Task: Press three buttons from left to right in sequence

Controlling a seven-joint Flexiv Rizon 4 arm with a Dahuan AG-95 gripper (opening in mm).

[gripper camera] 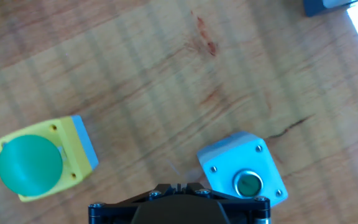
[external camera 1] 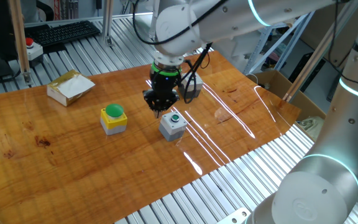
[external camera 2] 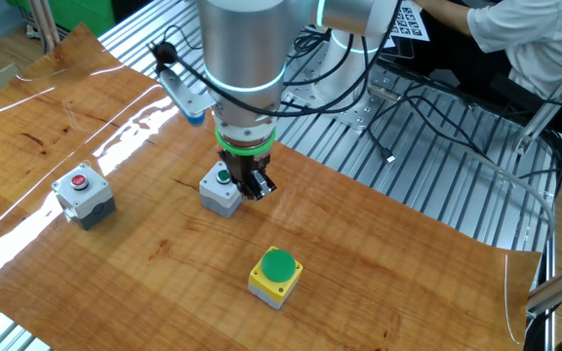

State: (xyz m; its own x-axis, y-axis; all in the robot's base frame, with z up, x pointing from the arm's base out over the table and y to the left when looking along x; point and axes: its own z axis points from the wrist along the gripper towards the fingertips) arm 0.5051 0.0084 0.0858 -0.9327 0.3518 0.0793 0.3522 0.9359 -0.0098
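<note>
The yellow box with the large green dome cap (external camera 1: pixel 114 117) stands at the left; it also shows in the other fixed view (external camera 2: pixel 276 273) and in the hand view (gripper camera: pixel 39 163). The grey box with the small green button (external camera 1: pixel 173 124) stands in the middle (external camera 2: pixel 220 188) (gripper camera: pixel 244 174). The grey box with the small red button (external camera 2: pixel 83 192) stands beyond it; the hand view shows only its corner (gripper camera: pixel 328 5). My gripper (external camera 1: pixel 158 111) hangs higher than the box tops between the yellow box and the green-button box, close beside the latter (external camera 2: pixel 255 187). Its fingertips are together and hold nothing.
A flat tan-and-white carton (external camera 1: pixel 70 87) lies at the back left of the wooden tabletop (external camera 1: pixel 55 162). A pale box with a red mushroom knob (external camera 1: pixel 33 48) and a keyboard (external camera 1: pixel 61 31) sit behind the table. An open cardboard box (external camera 1: pixel 278 84) stands at the right edge.
</note>
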